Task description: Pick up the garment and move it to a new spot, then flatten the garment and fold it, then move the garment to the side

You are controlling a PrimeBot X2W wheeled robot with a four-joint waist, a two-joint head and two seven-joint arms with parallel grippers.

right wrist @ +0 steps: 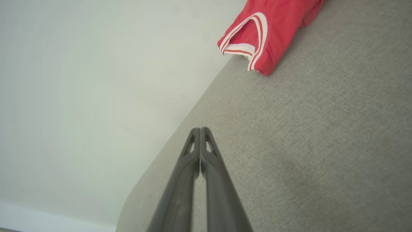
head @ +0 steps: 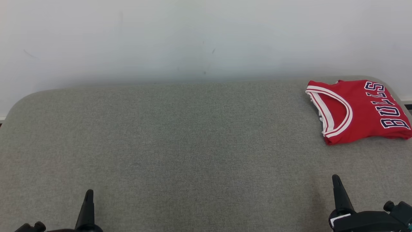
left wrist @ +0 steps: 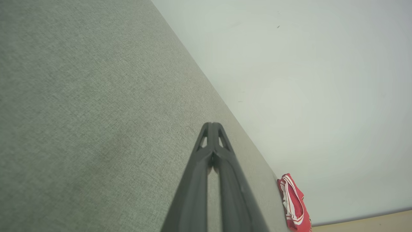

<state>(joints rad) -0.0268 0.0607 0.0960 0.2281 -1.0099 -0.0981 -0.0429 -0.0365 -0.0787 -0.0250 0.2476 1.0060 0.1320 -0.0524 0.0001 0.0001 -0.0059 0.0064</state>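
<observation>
The garment (head: 359, 111), a red jersey with white trim and dark lettering, lies folded at the far right corner of the grey fabric surface (head: 193, 145). It also shows in the left wrist view (left wrist: 294, 203) and in the right wrist view (right wrist: 267, 32). My left gripper (head: 89, 193) rests at the lower left, shut, its fingertips pressed together (left wrist: 211, 124) with nothing between them. At the lower right my right gripper (head: 335, 178) is shut too, tips touching (right wrist: 200, 129), well short of the jersey and holding nothing.
A pale wall (head: 206, 38) runs right behind the surface's far edge. The surface has rounded corners at far left and far right. A strip of tan floor (left wrist: 370, 222) shows beyond the jersey in the left wrist view.
</observation>
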